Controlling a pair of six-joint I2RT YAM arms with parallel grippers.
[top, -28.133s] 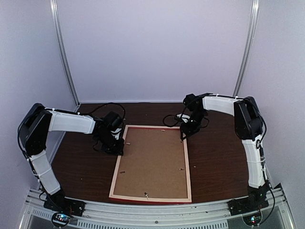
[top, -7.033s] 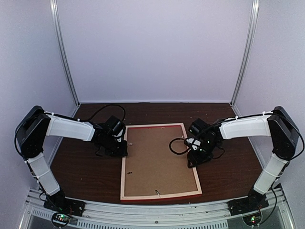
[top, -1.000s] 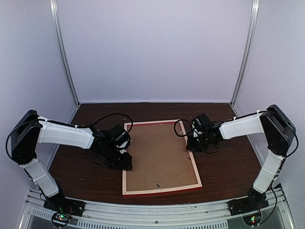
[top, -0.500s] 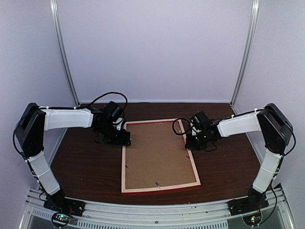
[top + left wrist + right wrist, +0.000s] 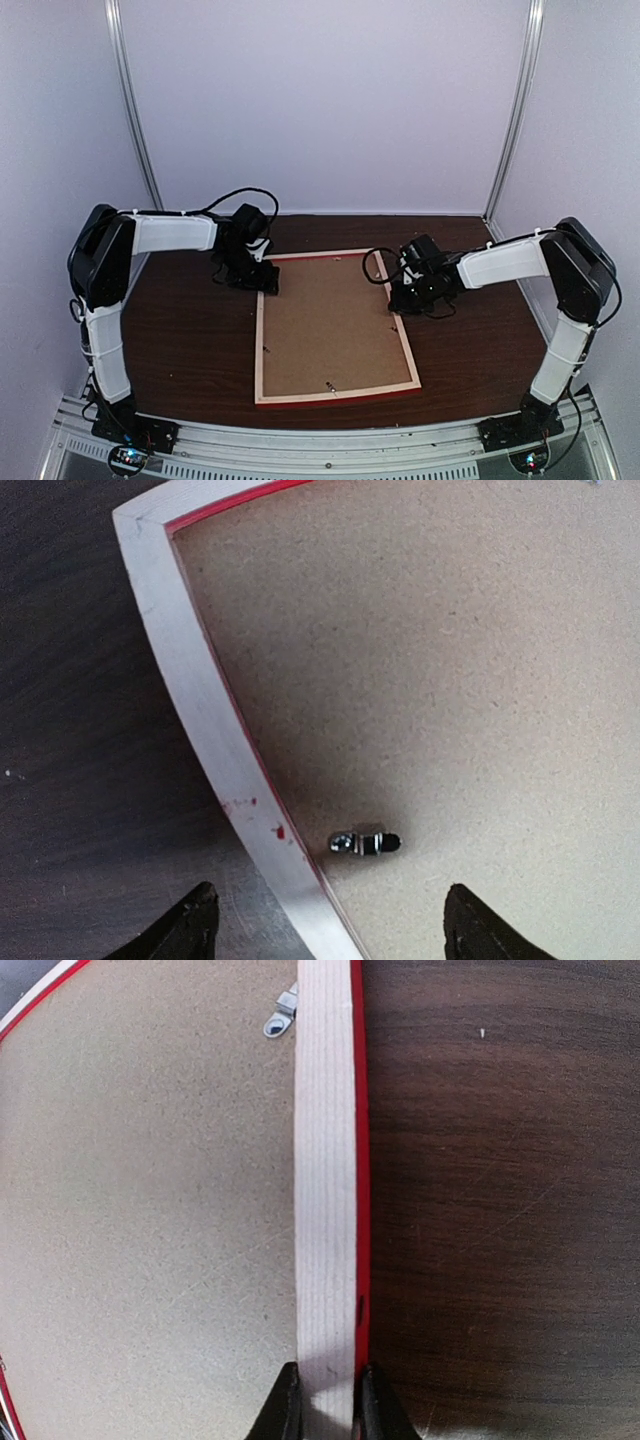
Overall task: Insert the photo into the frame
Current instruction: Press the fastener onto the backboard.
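Two grippers work at one large, thin frame [image 5: 260, 345]. It lies face down in the middle of the table [image 5: 170, 340], pale wood side up, and a brown backing board [image 5: 335, 320] fills its opening. The photo shows in no view, so I cannot tell if it is already under the board.

I judge the frame to be light and stiff, and its glossy red face probably slides and turns easily on the wood. The narrow rail is the best place to take hold, pinched across its width. A push at one corner would likely rotate the whole frame. The board looks thin and may bend if it is lifted from one edge.

The left gripper [image 5: 330, 930] hangs over the upper left corner of the frame with its fingers spread wide. They stand on both sides of the left rail, close to a small metal clip [image 5: 365, 843], and hold nothing. The right gripper [image 5: 328, 1405] is pressed together on the right rail, one finger on each side of the pale wood.
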